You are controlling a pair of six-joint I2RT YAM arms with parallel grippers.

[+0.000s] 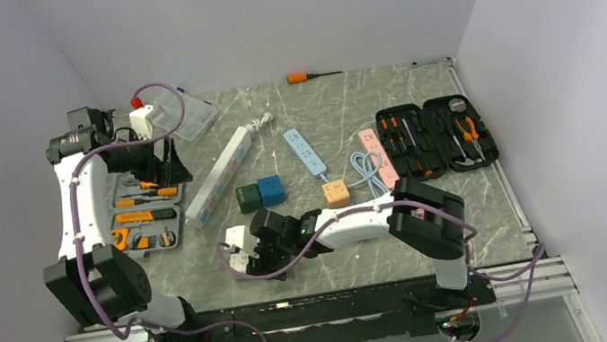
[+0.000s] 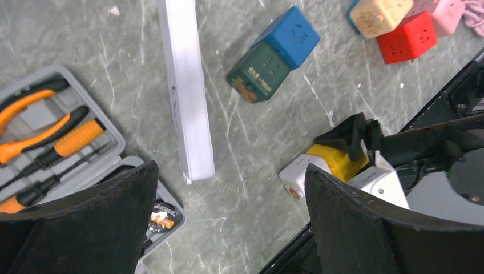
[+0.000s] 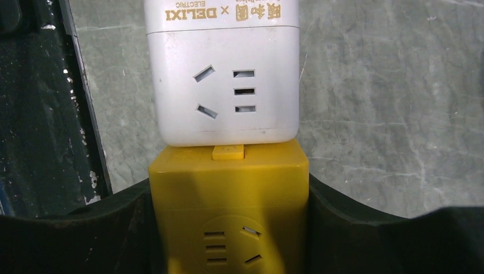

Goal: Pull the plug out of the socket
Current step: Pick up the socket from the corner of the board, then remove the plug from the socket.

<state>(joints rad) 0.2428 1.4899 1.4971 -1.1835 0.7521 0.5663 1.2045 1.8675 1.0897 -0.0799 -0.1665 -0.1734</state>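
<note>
- Gripping the yellow plug (image 3: pixel 228 188) across its two side faces, the right gripper (image 3: pixel 228 217) has its dark fingers (image 3: pixel 114 240) pressed flat against the block. That hold lets it pull straight back along the line of the joint.
- Plug and white socket (image 3: pixel 222 85) sit butted end to end, with only a small yellow tab (image 3: pixel 228 152) showing at the seam. By that, the plug is not yet out.
- Both lie low on the marble table (image 1: pixel 345 110) near its front edge, the socket pointing away from the right gripper.
- The left gripper (image 2: pixel 231 177) hangs high over the table with its claw wide and nothing in it. It looks down on plug and socket, which lie near the long white power strip (image 2: pixel 185 97).
- Nothing holds the socket, so a bare pull would likely drag it along. The open left claw seems placed to come down and pin it.
</note>
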